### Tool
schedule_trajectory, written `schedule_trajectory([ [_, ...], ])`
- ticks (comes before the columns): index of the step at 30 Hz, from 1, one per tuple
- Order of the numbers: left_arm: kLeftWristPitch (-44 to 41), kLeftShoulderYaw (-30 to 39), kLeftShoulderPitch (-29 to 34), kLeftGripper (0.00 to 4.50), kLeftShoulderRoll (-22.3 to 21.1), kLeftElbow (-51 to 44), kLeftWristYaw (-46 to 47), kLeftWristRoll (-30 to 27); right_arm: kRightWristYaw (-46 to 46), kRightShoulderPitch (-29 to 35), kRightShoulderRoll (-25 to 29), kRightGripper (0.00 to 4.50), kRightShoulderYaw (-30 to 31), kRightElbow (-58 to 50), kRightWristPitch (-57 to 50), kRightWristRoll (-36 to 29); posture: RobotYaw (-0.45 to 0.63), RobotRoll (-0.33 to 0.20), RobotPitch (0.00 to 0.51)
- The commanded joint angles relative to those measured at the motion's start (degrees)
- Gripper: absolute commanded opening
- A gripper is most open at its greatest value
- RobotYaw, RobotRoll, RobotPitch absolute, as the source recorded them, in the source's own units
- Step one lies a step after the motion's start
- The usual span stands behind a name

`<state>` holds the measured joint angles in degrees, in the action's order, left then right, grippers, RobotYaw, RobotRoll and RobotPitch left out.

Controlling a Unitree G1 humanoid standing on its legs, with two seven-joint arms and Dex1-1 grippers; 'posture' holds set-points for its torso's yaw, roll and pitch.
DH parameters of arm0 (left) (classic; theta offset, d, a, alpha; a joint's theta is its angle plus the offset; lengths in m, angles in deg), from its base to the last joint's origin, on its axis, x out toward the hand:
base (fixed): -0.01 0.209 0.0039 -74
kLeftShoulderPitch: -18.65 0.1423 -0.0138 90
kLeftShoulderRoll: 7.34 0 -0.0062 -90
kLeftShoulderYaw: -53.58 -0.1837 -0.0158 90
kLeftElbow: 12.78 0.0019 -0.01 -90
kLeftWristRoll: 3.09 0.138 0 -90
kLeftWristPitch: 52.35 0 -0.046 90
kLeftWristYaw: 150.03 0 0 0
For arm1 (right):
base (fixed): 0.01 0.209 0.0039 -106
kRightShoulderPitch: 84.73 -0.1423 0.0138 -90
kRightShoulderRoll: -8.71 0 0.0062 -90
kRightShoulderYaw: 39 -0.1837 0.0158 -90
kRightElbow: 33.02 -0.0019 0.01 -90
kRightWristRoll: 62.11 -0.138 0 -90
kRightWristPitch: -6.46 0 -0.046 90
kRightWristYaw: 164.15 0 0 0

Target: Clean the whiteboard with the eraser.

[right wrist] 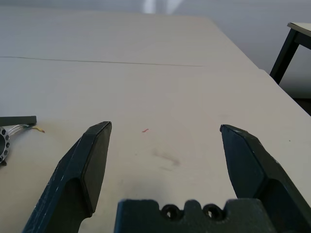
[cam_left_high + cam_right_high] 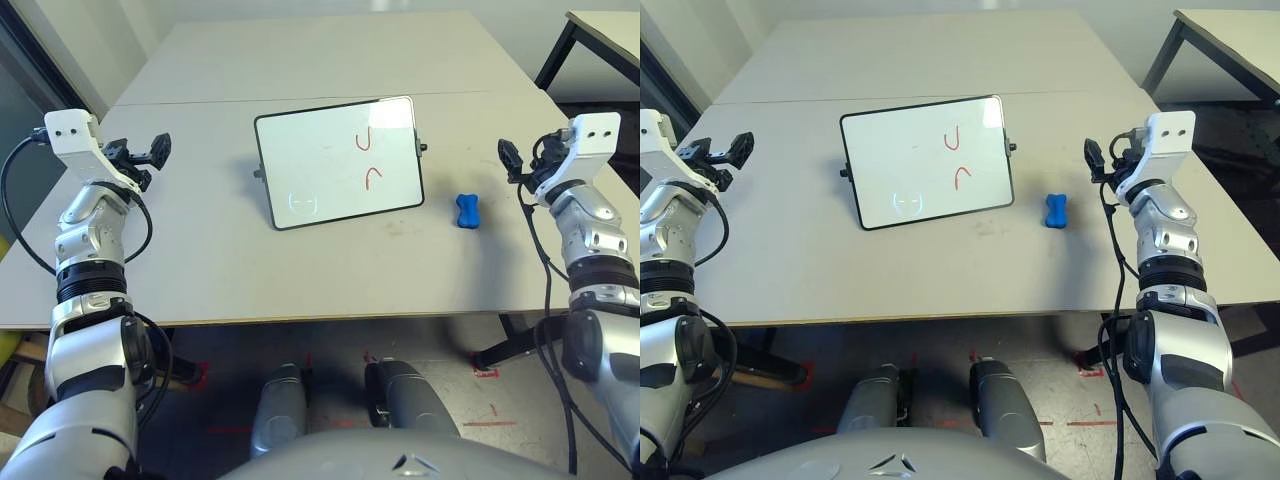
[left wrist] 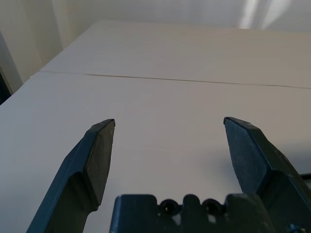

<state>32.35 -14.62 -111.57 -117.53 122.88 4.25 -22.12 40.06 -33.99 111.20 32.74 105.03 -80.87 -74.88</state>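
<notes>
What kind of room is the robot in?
Probably a lab or workroom. Plain grey tables stand pushed together, red tape marks are stuck on the floor, and only a whiteboard and eraser are laid out.

I see no words, numbers or brand names I can read. The whiteboard [image 2: 338, 165] has just two red marker squiggles [image 2: 366, 158] on it, curved lines, and they are not letters I can make out.

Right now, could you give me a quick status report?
Left gripper and right gripper open, empty. Eraser beside whiteboard, red marks remain. Nothing in the way.
</notes>
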Motion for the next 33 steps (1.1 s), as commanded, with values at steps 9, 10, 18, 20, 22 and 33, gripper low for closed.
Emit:
schedule_trajectory([
  [9,-0.96,-0.88,0.32,4.50,0.44,-3.89,-2.34,-0.34,-0.94,-0.05,-0.54,4.49,0.01,-2.53,-2.32,-0.61,-0.06,0.000,0.063],
  [10,-1.56,-1.15,0.79,4.50,0.75,-5.74,-3.16,-0.76,-0.97,-0.21,-0.65,4.49,0.11,-2.39,-2.35,-0.52,-0.06,0.000,0.065],
  [18,-13.84,-4.13,9.74,4.50,2.41,-31.19,-10.31,-7.21,-0.59,-2.18,-0.05,4.49,1.14,-0.26,-2.89,0.47,-0.04,0.000,0.064],
  [20,-17.26,-7.13,12.54,4.50,1.04,-37.07,-13.50,-7.52,-0.68,-2.99,-0.14,4.49,1.40,0.49,-2.70,0.67,-0.04,0.000,0.063],
  [22,-19.26,-9.21,14.66,4.50,0.19,-41.30,-16.03,-7.90,-0.72,-3.45,-0.22,4.49,1.59,0.86,-2.62,0.79,-0.04,0.000,0.061],
  [33,-21.68,-16.54,16.37,4.50,3.32,-46.74,-19.11,-6.72,-1.13,-4.38,2.56,4.49,9.34,-7.46,-18.10,6.93,-0.07,0.000,0.053],
])
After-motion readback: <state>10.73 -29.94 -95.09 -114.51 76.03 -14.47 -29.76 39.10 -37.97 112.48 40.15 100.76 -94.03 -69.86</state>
